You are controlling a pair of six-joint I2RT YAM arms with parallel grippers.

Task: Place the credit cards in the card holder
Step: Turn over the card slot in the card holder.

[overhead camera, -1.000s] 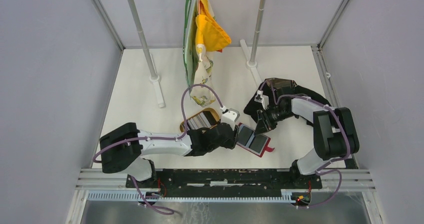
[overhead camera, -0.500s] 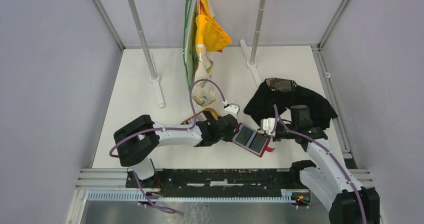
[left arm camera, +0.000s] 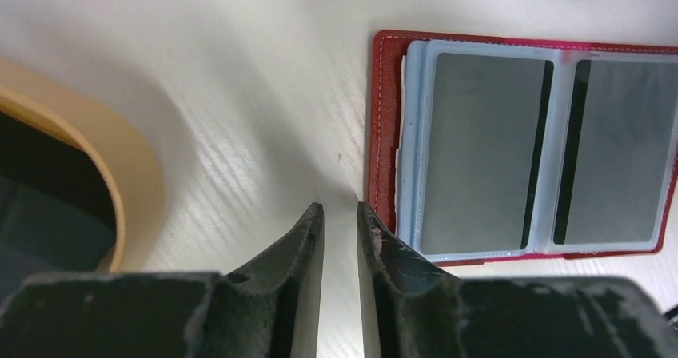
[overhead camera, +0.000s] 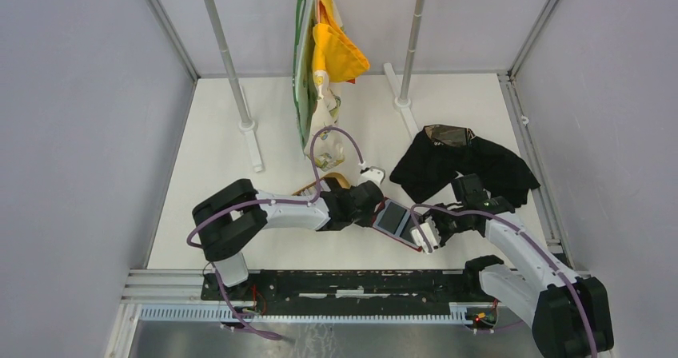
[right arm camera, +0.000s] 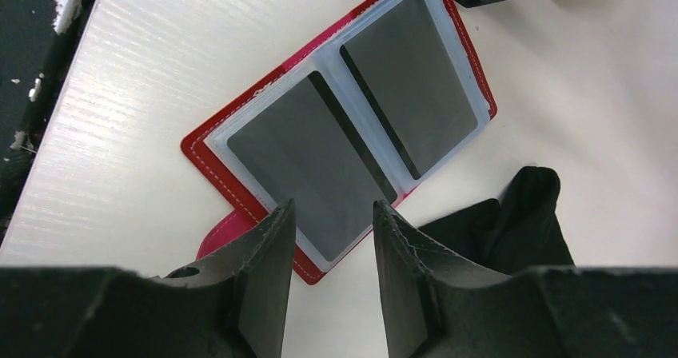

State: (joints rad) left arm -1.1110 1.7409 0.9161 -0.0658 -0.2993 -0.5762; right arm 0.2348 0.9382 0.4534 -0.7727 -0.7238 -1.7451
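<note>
**Item 1.** Red leather-look folding card holder: lies opened flat on the white worktop, near its front edge, between the two pincers. Its clear plastic sleeves face up.

**Item 2.** Two grey, flat plastic credit cards: one in each facing sleeve, side by side. Each has a dark stripe along one long edge.

**Item 3.** Left pincer: low over bare worktop, just beside the card holder's left edge. The jaws stand a narrow slit apart, with nothing between them.

**Item 4.** Right pincer: above the card holder's near-right end. The jaws are parted wider and hold nothing; a sleeved card shows in the gap.

**Item 5.** Tan oval wooden tray: left of the left pincer, largely under the left arm in the overhead view. It holds a row of flat cards, some pale or grey, some dark.

**Item 6.** Black crumpled cloth: on the worktop behind the right arm. Its nearest fold is close to the card holder, not touching.

**Item 7.** Yellow and green patterned cloths: hang from a rack at the back.
</note>
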